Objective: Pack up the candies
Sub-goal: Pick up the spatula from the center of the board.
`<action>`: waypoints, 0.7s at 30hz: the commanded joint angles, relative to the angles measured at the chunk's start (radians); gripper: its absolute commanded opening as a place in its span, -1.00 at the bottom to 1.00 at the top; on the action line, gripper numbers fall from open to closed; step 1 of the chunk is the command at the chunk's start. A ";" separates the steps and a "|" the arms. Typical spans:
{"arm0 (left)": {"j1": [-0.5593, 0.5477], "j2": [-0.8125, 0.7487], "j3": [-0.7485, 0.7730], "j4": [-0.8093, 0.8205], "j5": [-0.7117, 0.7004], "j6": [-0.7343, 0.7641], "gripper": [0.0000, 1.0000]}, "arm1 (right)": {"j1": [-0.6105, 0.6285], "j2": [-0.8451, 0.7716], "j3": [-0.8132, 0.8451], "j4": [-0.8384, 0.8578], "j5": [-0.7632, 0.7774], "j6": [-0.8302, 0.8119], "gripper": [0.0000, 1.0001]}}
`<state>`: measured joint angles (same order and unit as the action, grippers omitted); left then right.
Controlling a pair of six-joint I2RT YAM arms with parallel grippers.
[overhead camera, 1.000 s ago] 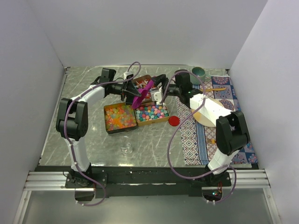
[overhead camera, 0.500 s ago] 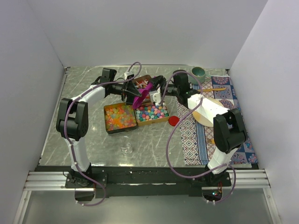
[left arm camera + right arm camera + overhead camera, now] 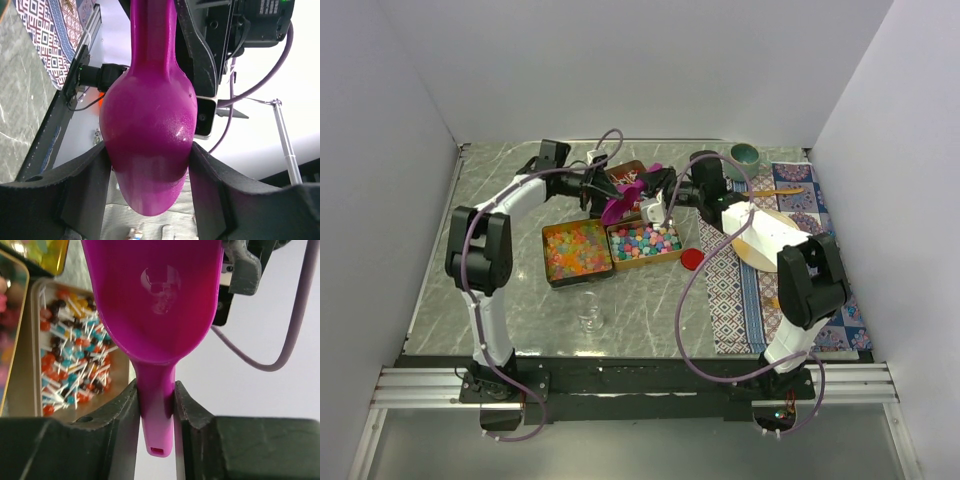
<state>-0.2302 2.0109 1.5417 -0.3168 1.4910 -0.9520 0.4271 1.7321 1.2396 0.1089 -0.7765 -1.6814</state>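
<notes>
Left tool (image 3: 147,150): jaws partly spread, pressed against both sides of the bowl of the purple scoop (image 3: 150,125) and gripping it.
Right tool (image 3: 155,390): jaws drawn narrow, one finger touching each side of the scoop's handle and clamping it.
Scoop: held off the worktop (image 3: 650,310) by both tools at once, tilted, its bowl toward the left arm and its handle toward the right arm.
Candies (image 3: 643,240): lying in three open tins (image 3: 578,282) on the worktop, none between the jaws of either tool.
Jelly bits (image 3: 577,250): in the near-left tin, below and nearer than the left tool, well clear of it.
Pastel balls (image 3: 650,238): in the tin beside it, just under and nearer than the right tool.
Lollipops: in the far tin, under the raised scoop; the right wrist view shows them just left of the scoop's bowl.
Red lid (image 3: 692,259): flat on the worktop, just right of the pastel balls' tin.
</notes>
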 commanded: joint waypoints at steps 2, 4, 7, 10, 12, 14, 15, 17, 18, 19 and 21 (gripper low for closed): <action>0.034 0.054 0.242 0.021 0.175 0.092 0.11 | 0.006 -0.109 0.030 -0.150 0.115 0.121 -1.00; 0.061 0.069 0.326 0.160 0.109 -0.068 0.16 | 0.004 -0.152 0.049 -0.224 0.169 0.193 -1.00; 0.089 0.112 0.449 0.271 0.040 -0.041 0.51 | 0.004 -0.199 0.115 -0.409 0.261 0.323 -1.00; 0.098 0.140 0.474 0.260 -0.006 0.010 0.99 | 0.004 -0.207 0.216 -0.593 0.296 0.559 -1.00; 0.098 0.149 0.495 0.193 -0.087 0.063 0.99 | 0.004 -0.201 0.283 -0.737 0.296 0.632 -1.00; 0.098 0.164 0.622 0.051 -0.278 0.281 0.99 | -0.001 -0.200 0.304 -0.787 0.292 0.748 -1.00; 0.092 0.181 0.682 -0.143 -0.390 0.373 0.93 | -0.007 -0.201 0.310 -0.826 0.283 0.775 -1.00; 0.066 0.178 0.814 -0.267 -0.727 0.664 0.93 | -0.004 -0.192 0.322 -0.873 0.283 0.824 -1.00; 0.028 0.137 0.804 -0.272 -1.000 0.738 0.93 | -0.007 -0.181 0.357 -0.941 0.281 0.827 -1.00; 0.025 0.114 0.743 -0.230 -1.050 0.803 0.93 | -0.007 -0.149 0.377 -0.975 0.276 0.831 -1.00; 0.073 0.077 0.698 -0.200 -0.973 0.759 0.94 | -0.007 -0.105 0.470 -1.098 0.283 0.828 -1.00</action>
<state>-0.1593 2.1818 2.2650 -0.4397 0.8268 -0.4408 0.4229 1.5768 1.5581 -0.7330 -0.4942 -0.9543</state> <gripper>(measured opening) 0.969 0.345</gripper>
